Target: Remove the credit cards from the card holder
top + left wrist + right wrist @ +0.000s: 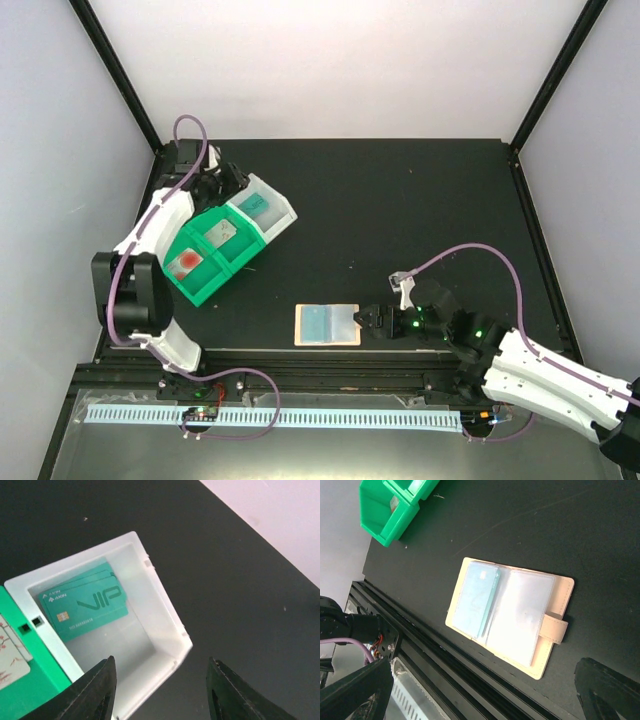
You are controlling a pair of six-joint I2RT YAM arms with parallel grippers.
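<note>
The card holder [327, 325] [510, 612] lies open near the table's front edge, peach-tan rimmed, strap to the right. A teal card [477, 597] shows inside its left pale blue sleeve. My right gripper [370, 320] [480, 695] stands open just right of it, touching nothing. Two teal credit cards [85, 607] [252, 205] lie stacked in the white bin [165, 630]. My left gripper [225, 185] [161, 666] hangs open above that bin's corner, nothing between its fingers. A pale card [221, 233] and a red-blotched card [186, 261] lie in the green bins.
The green bins [205, 285] [387, 510] and the white bin [285, 212] form a diagonal row at the left. A black rail [320, 362] runs along the front edge, close below the holder. Dark tabletop stretches behind and right of the holder.
</note>
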